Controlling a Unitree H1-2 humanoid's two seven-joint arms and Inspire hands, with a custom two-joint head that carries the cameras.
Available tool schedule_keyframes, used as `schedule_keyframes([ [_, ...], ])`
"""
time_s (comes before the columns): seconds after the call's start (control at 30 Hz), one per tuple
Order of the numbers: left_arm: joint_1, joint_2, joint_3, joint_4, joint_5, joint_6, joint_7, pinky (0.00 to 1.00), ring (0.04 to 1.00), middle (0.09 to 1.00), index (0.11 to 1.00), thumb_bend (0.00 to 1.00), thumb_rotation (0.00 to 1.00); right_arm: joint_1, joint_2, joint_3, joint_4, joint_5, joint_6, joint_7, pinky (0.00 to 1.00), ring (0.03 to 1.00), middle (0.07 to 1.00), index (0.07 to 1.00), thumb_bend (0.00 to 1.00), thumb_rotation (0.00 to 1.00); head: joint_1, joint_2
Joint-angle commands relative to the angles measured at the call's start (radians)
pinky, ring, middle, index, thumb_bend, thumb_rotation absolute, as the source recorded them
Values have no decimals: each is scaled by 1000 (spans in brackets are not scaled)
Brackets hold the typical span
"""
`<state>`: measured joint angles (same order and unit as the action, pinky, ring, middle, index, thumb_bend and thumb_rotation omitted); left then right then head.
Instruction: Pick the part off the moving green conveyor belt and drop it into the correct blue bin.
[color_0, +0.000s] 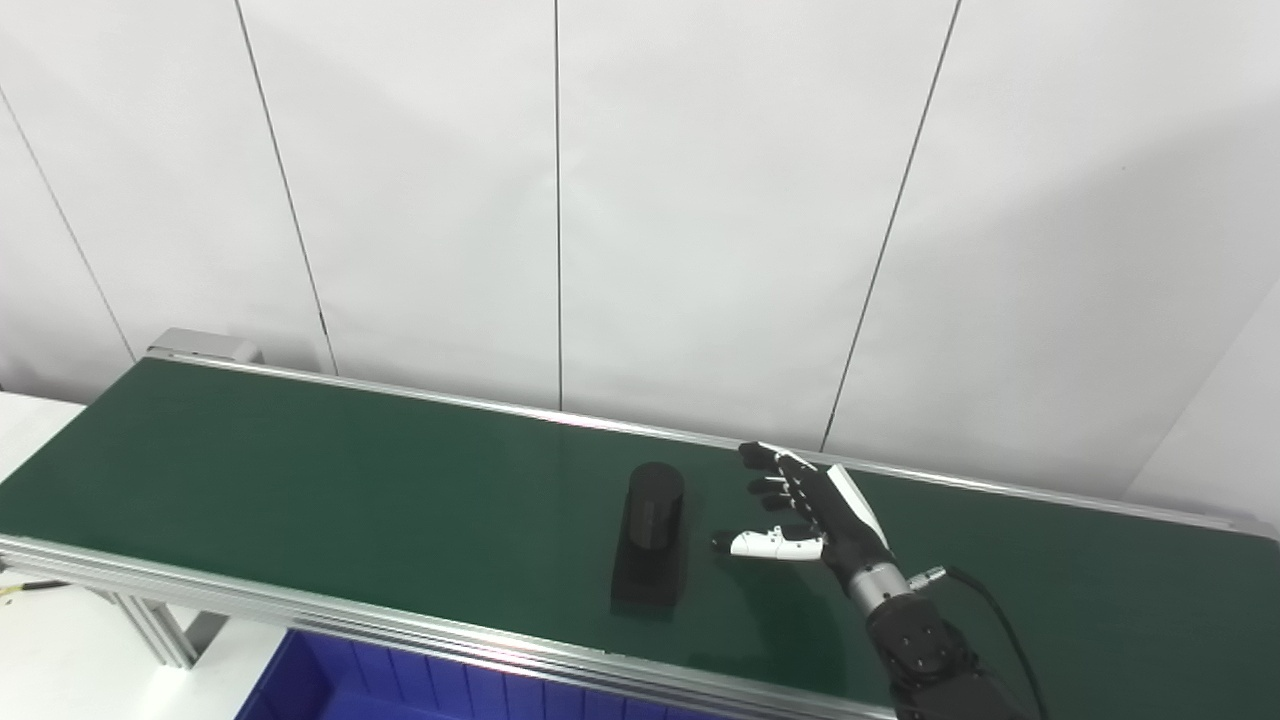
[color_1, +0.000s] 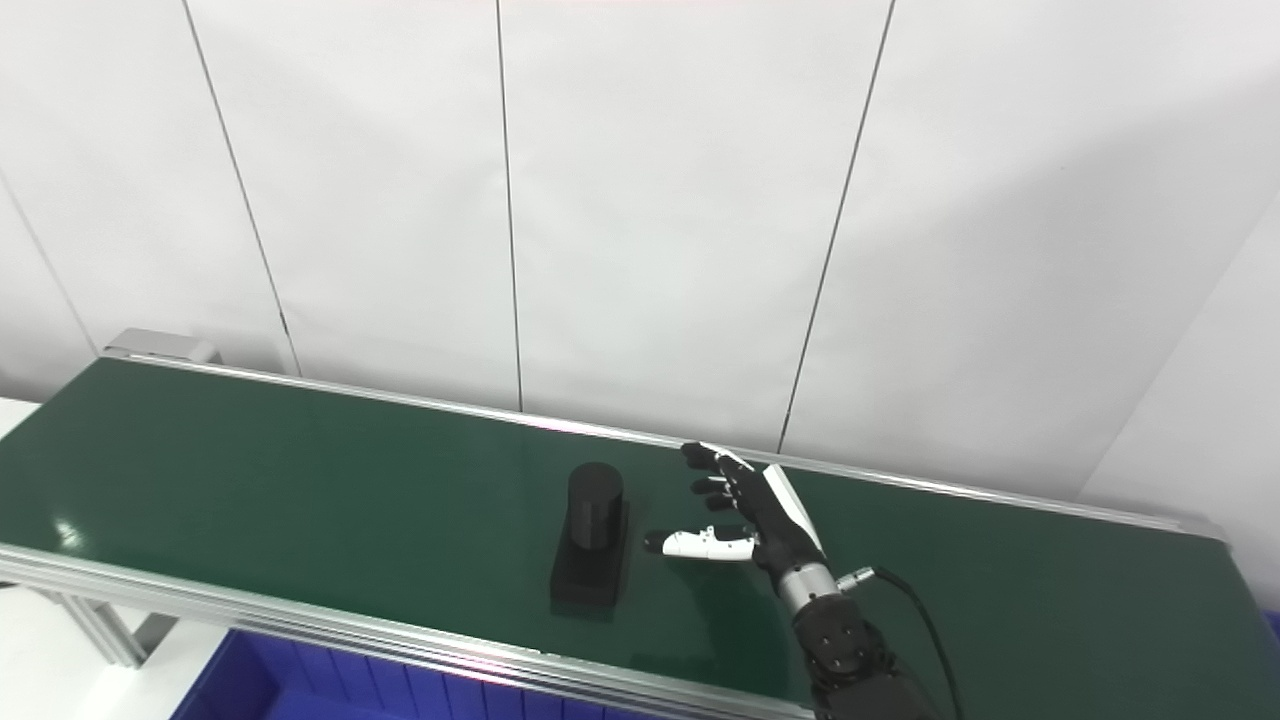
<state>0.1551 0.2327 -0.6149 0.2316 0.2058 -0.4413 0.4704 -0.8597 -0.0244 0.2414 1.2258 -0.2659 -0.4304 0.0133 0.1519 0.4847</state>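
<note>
Black part (color_0: 650, 535) (cyl on flat base) stands upright on green conveyor belt (color_0: 300, 480), just left of right hand (color_0: 815, 515), not touching. R hand over belt, fingers spread w/ thumb pointing toward part, holding nothing. Blue bin (color_0: 400, 685) below belt's near edge, down-left of hand; left hand not visible.

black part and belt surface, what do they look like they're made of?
Part: matte black, likely plastic, maybe printed; a cylinder on a flat base, no shine. Can't rule out painted metal.
Belt: dark green, smooth, probably PVC or rubber; faint sheen. Side rails: silvery, look like extruded aluminium.
</note>
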Motion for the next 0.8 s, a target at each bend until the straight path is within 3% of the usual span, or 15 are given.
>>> schedule_keyframes([
  [0.0,-2,0,5,-26,13,-29,3,763,840,836,808,986,1000,-69,3,7,-18,-16,19,-31,728,775,843,853,894,302,1,0],
  [0.3,-7,-4,4,-20,13,-29,5,771,834,833,807,976,1000,-73,5,13,-16,-40,63,-44,752,791,850,851,884,282,0,0],
  [0.4,-6,-5,7,-21,13,-29,2,765,836,835,807,985,1000,-71,4,19,-21,-50,71,-49,713,775,821,843,875,293,0,0],
  [0.77,-7,-5,7,-16,10,-29,1,767,843,836,809,990,1000,-72,7,19,-26,-51,57,-40,682,756,812,828,860,289,-1,3],
])
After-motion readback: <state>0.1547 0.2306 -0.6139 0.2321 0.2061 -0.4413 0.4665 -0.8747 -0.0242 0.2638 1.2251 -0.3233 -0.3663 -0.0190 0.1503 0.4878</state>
